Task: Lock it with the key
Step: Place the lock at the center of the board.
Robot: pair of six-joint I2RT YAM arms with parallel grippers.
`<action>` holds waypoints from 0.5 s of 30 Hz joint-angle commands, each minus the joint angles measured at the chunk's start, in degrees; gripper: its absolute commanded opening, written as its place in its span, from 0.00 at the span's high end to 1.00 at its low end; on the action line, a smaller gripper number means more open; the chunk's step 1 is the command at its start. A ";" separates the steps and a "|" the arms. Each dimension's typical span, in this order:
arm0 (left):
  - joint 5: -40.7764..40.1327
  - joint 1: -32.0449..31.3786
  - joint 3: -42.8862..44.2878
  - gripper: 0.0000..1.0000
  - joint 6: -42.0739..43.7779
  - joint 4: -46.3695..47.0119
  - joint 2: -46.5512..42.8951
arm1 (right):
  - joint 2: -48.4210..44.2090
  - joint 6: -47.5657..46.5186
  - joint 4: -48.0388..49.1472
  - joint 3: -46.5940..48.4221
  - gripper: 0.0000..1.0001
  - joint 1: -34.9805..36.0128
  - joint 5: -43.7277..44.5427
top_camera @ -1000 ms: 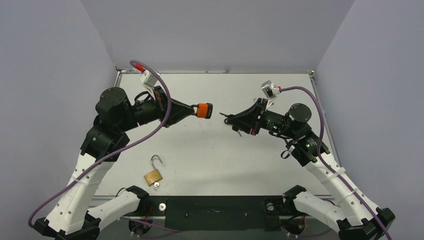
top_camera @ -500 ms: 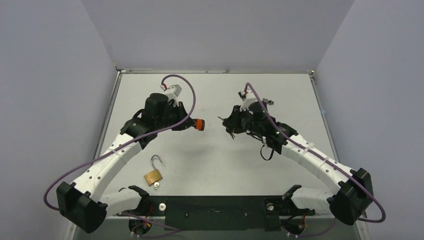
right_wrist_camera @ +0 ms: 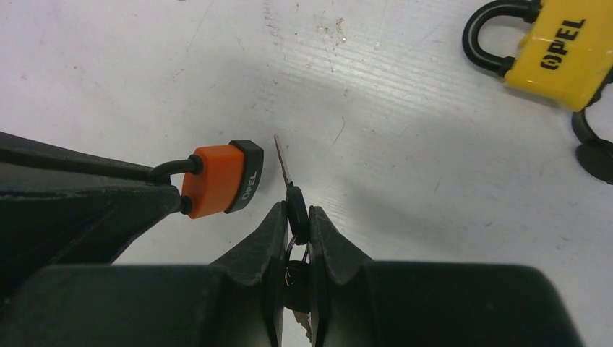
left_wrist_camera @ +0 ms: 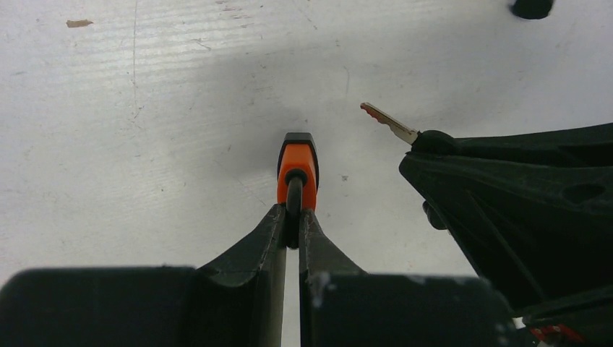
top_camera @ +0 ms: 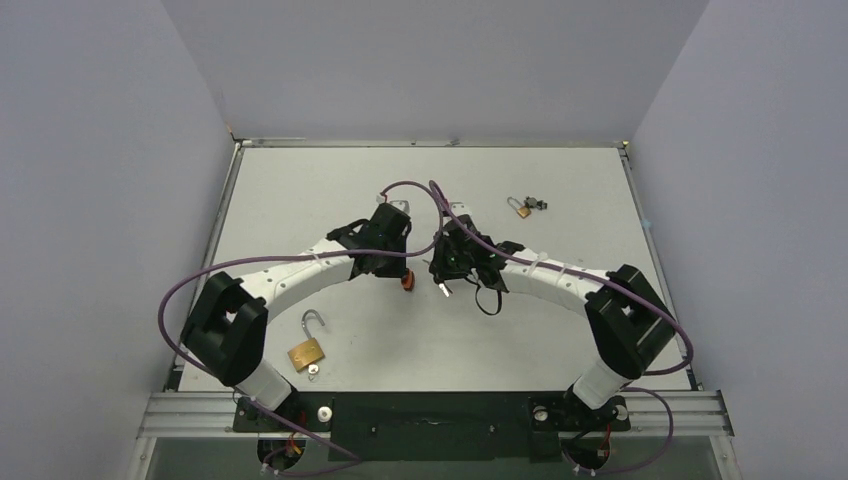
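Note:
My left gripper (left_wrist_camera: 292, 220) is shut on the black shackle of a small orange padlock (left_wrist_camera: 297, 168), held just above the table; the padlock also shows in the top view (top_camera: 406, 281) and in the right wrist view (right_wrist_camera: 220, 179). My right gripper (right_wrist_camera: 297, 217) is shut on the black head of a silver key (right_wrist_camera: 283, 170), with a ring and a second key hanging between the fingers. The key blade tip lies beside the padlock's black base, a small gap apart. In the left wrist view the key (left_wrist_camera: 389, 123) points toward the padlock from the right.
A brass padlock (top_camera: 307, 352) with open shackle and a key lies at the near left of the table. A yellow padlock (right_wrist_camera: 566, 49) with keys lies at the far right, also in the top view (top_camera: 521, 207). The two arms meet mid-table.
Both arms have drawn back and lowered toward the table's middle. The orange padlock and the key have come down close together.

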 commanded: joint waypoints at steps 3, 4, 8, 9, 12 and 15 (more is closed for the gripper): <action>-5.71 -1.07 5.27 1.00 -0.15 0.55 2.95 | 4.43 3.52 6.77 3.40 1.00 0.90 0.28; -6.04 -1.11 5.42 1.00 0.03 0.45 3.23 | 4.87 3.78 7.00 3.38 1.00 0.95 0.39; -6.37 -1.23 5.38 1.00 0.37 -0.18 4.16 | 7.05 5.41 8.08 3.25 1.00 0.97 0.32; -6.38 -1.30 5.34 1.00 0.45 -0.23 4.27 | 7.48 5.60 8.74 2.99 1.00 0.95 0.17; -6.25 -1.31 5.30 0.97 0.56 -0.25 4.37 | 7.87 6.51 11.06 2.34 1.00 1.04 -0.62; -5.80 -1.30 5.57 0.91 0.71 -0.35 4.61 | 8.49 6.72 11.81 2.69 1.00 1.02 -1.04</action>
